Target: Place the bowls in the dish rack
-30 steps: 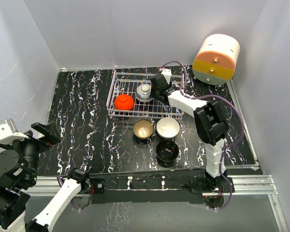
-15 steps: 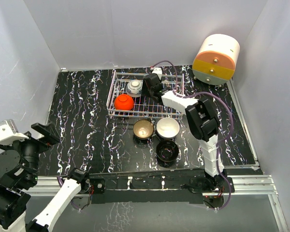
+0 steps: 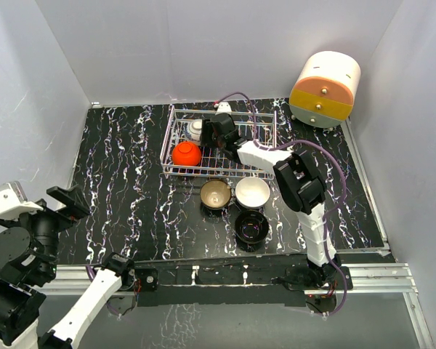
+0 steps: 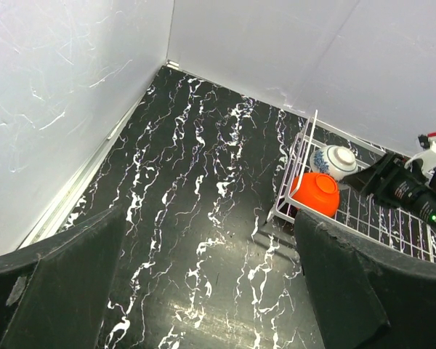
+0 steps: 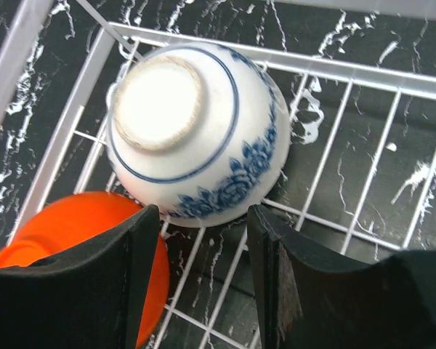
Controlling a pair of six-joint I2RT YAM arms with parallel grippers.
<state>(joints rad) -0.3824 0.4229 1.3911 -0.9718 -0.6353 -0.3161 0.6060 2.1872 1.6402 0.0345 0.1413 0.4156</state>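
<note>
The white wire dish rack (image 3: 269, 173) stands at the back centre. The bright red bowl (image 3: 186, 153) lies upside down in its front left corner. The blue-and-white bowl (image 5: 196, 131) lies upside down behind the red bowl, on the rack floor (image 5: 334, 69). My right gripper (image 5: 203, 218) is open, its fingertips just at that bowl's rim, not clamping it. The tan bowl (image 3: 215, 193), white bowl (image 3: 252, 192) and black bowl (image 3: 251, 227) stand upright on the table in front of the rack. My left gripper (image 4: 209, 218) is open and empty, far left.
A cream-and-orange round drawer unit (image 3: 324, 89) stands at the back right corner. White walls close the table at the back and both sides. The right arm (image 3: 298, 182) reaches past the right of the white bowl into the rack.
My right gripper has moved left across the rack with the blue-and-white bowl, which now sits in the back left corner behind the red bowl. The left arm has not moved.
</note>
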